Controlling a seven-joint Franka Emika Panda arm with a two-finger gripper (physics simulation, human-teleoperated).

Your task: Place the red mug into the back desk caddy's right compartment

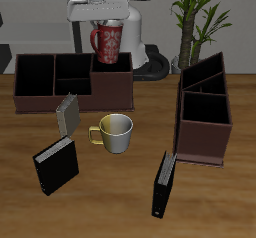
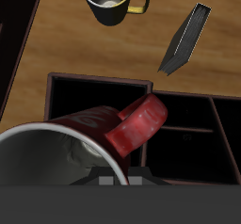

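The red mug [image 1: 107, 42], speckled white, hangs upright in my gripper [image 1: 107, 28], which is shut on its rim. It is held just above the back desk caddy [image 1: 40, 104], a long low dark brown box along the table's back. Directly under the mug lies the right compartment [image 1: 112, 83], the large black-floored end section. In the wrist view the red mug [image 2: 66, 134] fills the foreground with its handle [image 2: 141, 124] sticking out over the right compartment [image 2: 85, 96]. My fingertips show at the bottom centre, at the mug's rim.
A cream-yellow mug [image 1: 115, 132] stands in front of the back caddy. A taller angled dark brown caddy [image 1: 205, 132] sits to the side. A grey book [image 1: 67, 113] and two black books [image 1: 55, 166] [image 1: 164, 184] stand nearer the front edge. A plant [image 1: 195, 17] rises at the back.
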